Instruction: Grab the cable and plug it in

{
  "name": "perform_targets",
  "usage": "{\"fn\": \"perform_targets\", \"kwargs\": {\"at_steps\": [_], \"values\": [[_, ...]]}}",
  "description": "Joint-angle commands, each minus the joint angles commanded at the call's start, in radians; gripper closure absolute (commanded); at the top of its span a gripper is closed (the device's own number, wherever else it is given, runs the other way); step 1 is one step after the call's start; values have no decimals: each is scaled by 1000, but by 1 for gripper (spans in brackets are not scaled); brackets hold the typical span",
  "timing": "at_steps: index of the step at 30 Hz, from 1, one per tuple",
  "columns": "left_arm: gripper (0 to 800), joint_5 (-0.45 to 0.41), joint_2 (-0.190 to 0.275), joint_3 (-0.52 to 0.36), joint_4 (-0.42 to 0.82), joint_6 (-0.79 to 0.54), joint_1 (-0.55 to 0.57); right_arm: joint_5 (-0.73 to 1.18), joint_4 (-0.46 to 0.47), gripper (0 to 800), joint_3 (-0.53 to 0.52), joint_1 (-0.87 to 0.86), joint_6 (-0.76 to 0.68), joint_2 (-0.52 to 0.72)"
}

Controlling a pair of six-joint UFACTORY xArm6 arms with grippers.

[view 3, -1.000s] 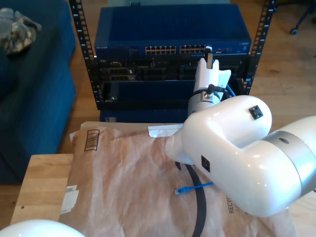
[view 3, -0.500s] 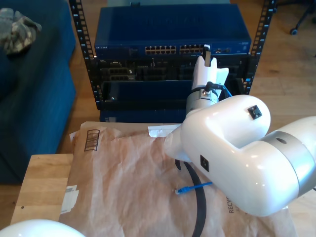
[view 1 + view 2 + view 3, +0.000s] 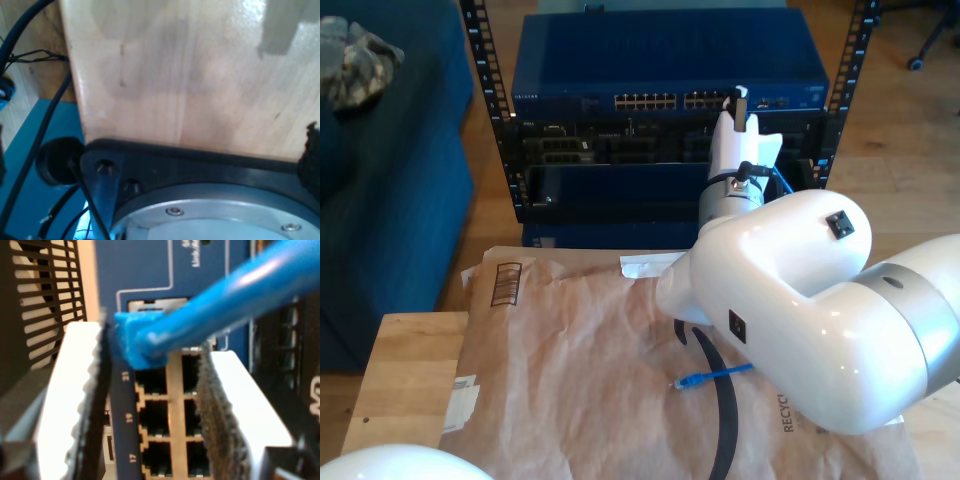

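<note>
One slip is the worry: the plug sits skewed between the pads of my second gripper, so it may jam on the port's rim on the switch. Those pads stand clear of the cable right at the ports; its far end lies on the brown paper. My first gripper is open.

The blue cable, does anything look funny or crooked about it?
A little. By my second gripper, the cable slants across the switch ports instead of pointing straight in, and its plug looks tilted at the port's mouth. Its other plug lies loose on the brown paper. Nothing looks broken.
</note>
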State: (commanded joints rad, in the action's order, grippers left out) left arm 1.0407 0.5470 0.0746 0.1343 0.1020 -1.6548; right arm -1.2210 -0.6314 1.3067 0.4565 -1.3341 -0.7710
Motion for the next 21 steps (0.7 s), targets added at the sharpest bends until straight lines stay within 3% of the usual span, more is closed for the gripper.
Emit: {"fn": "perform_targets", "kwargs": {"at_steps": [16, 21], "values": [[0, -2, 0, 0, 0, 0, 0, 2, 3, 490, -196, 8, -2, 158], [0, 0, 0, 0, 0, 0, 0, 69, 34, 406, -295, 6, -2, 241]]}}
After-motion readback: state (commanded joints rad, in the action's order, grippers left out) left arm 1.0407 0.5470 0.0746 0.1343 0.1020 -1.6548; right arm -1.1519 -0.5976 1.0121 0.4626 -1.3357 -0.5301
